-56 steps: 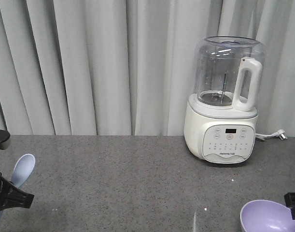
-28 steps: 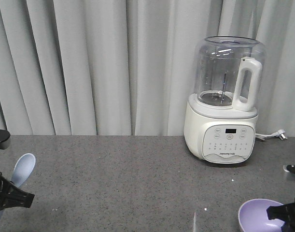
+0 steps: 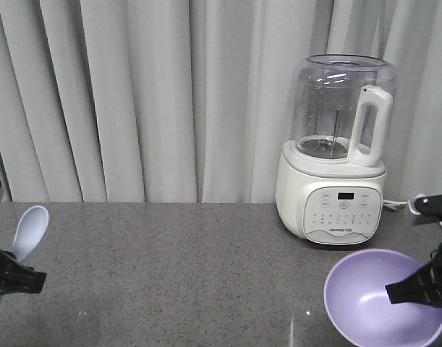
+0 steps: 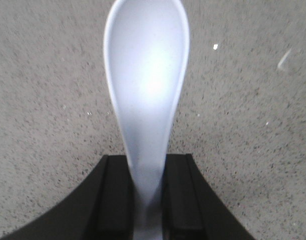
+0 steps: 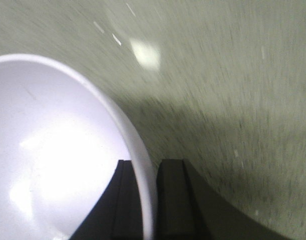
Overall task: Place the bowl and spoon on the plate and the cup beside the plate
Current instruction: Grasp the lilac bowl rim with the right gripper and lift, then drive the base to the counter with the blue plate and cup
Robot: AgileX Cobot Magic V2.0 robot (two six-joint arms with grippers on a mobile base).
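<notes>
Compared with half a second earlier, the lavender bowl (image 3: 383, 300) sits higher and fuller in the front view. It is tilted to show its inside, with its rim pinched by the right claw (image 5: 144, 172) above the grey bench (image 3: 192, 275). The spoon (image 4: 146, 75) is slightly higher too, its handle clamped in the left claw (image 4: 145, 172). One bowl, one spoon and one white blender (image 3: 340, 195) show.

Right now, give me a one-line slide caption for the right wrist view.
Right gripper clamps the lavender bowl by its rim, one finger inside, one outside, countertop blurred behind.
</notes>
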